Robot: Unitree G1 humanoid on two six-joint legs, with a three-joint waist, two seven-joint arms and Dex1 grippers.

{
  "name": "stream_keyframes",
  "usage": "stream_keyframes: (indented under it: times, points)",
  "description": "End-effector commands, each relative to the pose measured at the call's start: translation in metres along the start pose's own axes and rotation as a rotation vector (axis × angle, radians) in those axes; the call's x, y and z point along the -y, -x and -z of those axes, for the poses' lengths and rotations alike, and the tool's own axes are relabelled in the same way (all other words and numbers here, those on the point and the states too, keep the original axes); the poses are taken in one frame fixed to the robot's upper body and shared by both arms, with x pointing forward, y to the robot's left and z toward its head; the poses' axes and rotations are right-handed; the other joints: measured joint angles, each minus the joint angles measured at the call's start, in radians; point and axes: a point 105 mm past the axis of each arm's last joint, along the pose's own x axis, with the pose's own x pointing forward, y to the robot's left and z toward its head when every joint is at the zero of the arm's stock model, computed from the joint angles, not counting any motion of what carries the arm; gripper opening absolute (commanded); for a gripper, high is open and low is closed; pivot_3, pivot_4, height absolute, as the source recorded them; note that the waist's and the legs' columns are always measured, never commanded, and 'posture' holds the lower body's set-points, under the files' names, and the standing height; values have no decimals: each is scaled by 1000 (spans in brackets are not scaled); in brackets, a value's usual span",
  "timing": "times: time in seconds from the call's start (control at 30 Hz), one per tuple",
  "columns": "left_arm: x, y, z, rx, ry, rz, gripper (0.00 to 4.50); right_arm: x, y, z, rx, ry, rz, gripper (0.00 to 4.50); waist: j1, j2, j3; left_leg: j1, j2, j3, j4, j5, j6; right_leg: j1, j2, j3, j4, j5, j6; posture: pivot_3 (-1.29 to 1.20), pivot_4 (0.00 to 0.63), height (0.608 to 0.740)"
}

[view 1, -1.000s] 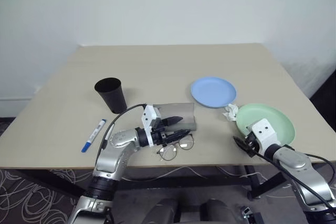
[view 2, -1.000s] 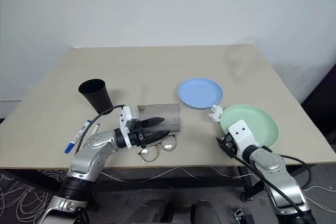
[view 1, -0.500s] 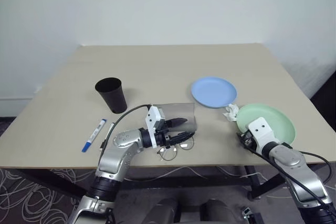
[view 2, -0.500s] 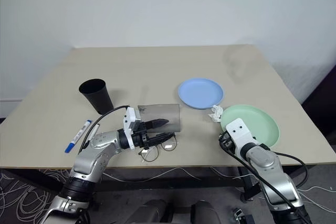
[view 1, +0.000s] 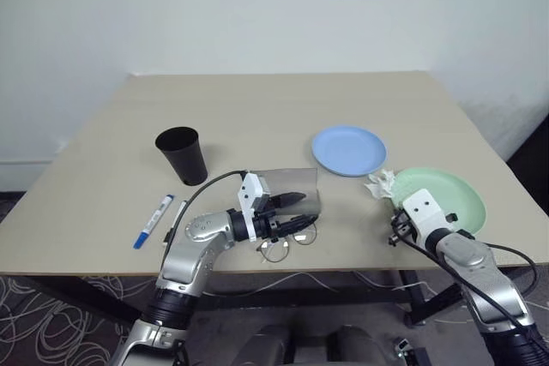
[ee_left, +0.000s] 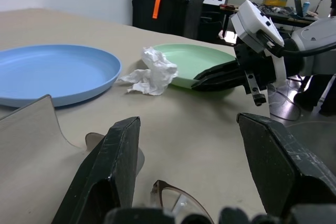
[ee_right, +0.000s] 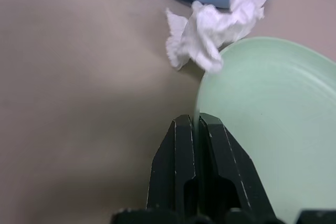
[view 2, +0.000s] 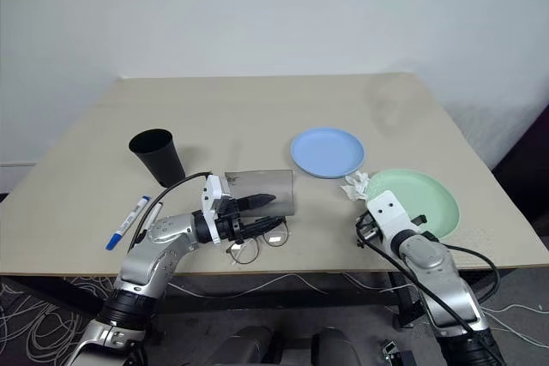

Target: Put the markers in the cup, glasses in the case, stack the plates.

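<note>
My right gripper (ee_right: 195, 121) is shut on the near left rim of the mint green plate (view 1: 448, 196), at the table's front right. The light blue plate (view 1: 348, 150) lies behind it. My left gripper (view 1: 293, 210) stands open and level, pointing right, just above the wire-frame glasses (view 1: 287, 242), which lie in front of the grey case (view 1: 296, 183). The black cup (view 1: 182, 154) stands upright at the left. Two markers (view 1: 154, 220) lie side by side in front of the cup.
A crumpled white paper scrap (view 1: 379, 183) lies between the two plates, touching the green one's rim. The table's front edge (view 1: 343, 270) runs close below the glasses and my right hand. The far half of the table is bare.
My right gripper has gone from open to shut, clamping the green plate's rim. The left arm and the other things have stayed put.
</note>
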Motion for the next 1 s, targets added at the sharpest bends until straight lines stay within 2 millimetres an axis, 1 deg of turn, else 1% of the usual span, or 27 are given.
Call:
stream_keyframes:
  times: [0.03, 0.2, 0.3, 0.43, 0.5, 0.6, 0.67, 0.77, 0.87, 1.0]
  points:
    - [2, -2, -15, 35, -62, 12, 3103, 20, 0, -13, 38, 67, 97, 32, 0, 0, 0, 0, 0, 0, 0, 0, 0, 0, 0, 0, 0, 0, 0, 0, 0, 738]
    - [1, -3, -15, 34, -64, 9, 3103, 29, -1, -25, 91, 174, 115, 32, 0, 0, 0, 0, 0, 0, 0, 0, 0, 0, 0, 0, 0, 0, 0, 0, 0, 738]
    - [1, -4, -15, 35, -69, 7, 3103, 38, -3, -35, 131, 246, 139, 32, -1, 0, 0, 0, 0, 0, 0, 0, 0, 0, 0, 0, 0, 0, 0, 0, 0, 738]
    - [-8, -4, -20, 43, -89, -23, 3103, 50, -18, -67, 241, 347, 101, 32, -4, 1, 0, 0, 0, 1, 1, 0, 0, 0, 0, 0, 0, 2, 0, 0, 0, 738]
    - [-13, -3, -21, 44, -97, -39, 3103, 53, -25, -80, 283, 366, 71, 32, -6, 1, 0, 0, 0, 1, 4, 0, 0, 1, 1, 0, 0, 3, 1, 0, 0, 738]
    - [-19, -1, -22, 41, -113, -62, 3103, 50, -38, -103, 362, 313, -18, 32, -6, 0, 0, 2, 0, 0, 5, 0, 0, 4, 1, -1, 0, 3, 1, 0, 0, 738]
    - [-23, 2, -23, 36, -128, -77, 3103, 43, -47, -116, 396, 303, -96, 32, -6, 0, 0, 2, 0, 0, 5, 0, 0, 4, 2, -1, 0, 3, 1, 0, 0, 738]
    - [-30, 5, -25, 33, -148, -108, 3103, 34, -63, -132, 431, 235, -196, 32, -6, 0, 0, 2, 0, 0, 6, 0, 0, 4, 2, -1, 0, 4, 2, 0, 0, 738]
    - [-35, 9, -26, 39, -157, -135, 3103, 27, -77, -142, 445, 184, -260, 32, -5, 0, 0, 2, 0, 0, 6, 0, 0, 4, 3, -1, 0, 4, 2, 0, 0, 738]
    - [-36, 13, -26, 40, -163, -151, 3103, 14, -90, -151, 444, 223, -326, 32, -5, 1, 0, 2, 0, 0, 6, 1, 0, 1, 3, 0, 0, 5, 1, 0, 0, 738]
